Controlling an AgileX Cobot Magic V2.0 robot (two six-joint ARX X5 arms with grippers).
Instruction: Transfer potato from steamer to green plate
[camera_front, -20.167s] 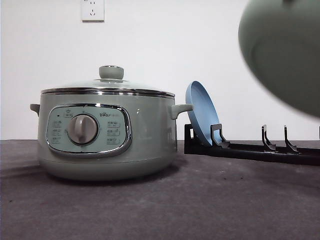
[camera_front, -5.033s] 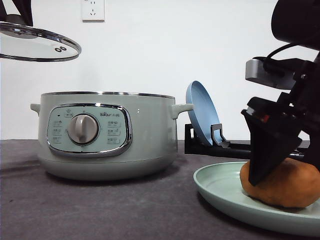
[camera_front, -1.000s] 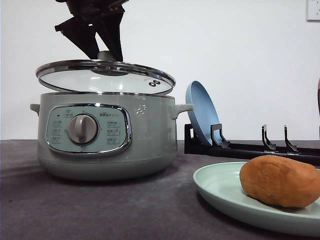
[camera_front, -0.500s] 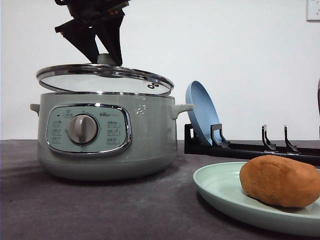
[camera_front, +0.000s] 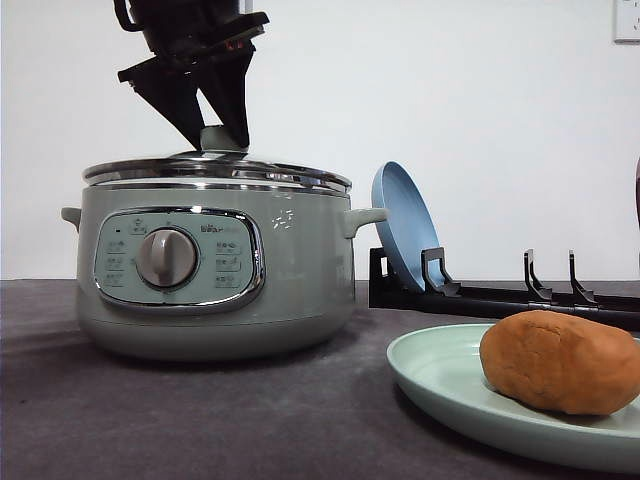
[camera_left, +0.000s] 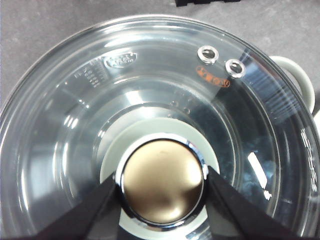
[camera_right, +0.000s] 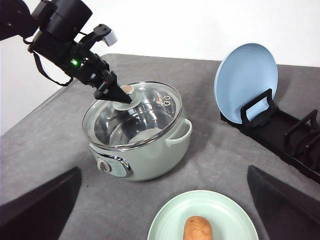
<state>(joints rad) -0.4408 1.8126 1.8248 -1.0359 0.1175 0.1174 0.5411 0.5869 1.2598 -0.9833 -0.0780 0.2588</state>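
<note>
The orange-brown potato (camera_front: 560, 362) lies on the green plate (camera_front: 430, 375) at the front right, and shows from above (camera_right: 197, 229) on that plate (camera_right: 165, 225). The sage-green steamer (camera_front: 290, 290) stands at the left with its glass lid (camera_front: 215, 170) sitting on the rim. My left gripper (camera_front: 222, 140) reaches down from above and is shut on the lid's knob (camera_left: 162, 182), with a dark finger (camera_left: 95, 210) on either side. My right gripper (camera_right: 163, 170) hangs high over the table, open wide, with nothing between its fingers.
A blue plate (camera_front: 400, 225) leans upright in a black dish rack (camera_front: 500, 297) behind the green plate, right of the steamer's side handle (camera_front: 362, 218). Grey table (camera_front: 200, 420) stretches in front of the steamer. A white wall stands close behind.
The lid, held tilted just above the pot, has come down level onto the steamer's rim with my left gripper still on the knob. Potato and plates have not moved.
</note>
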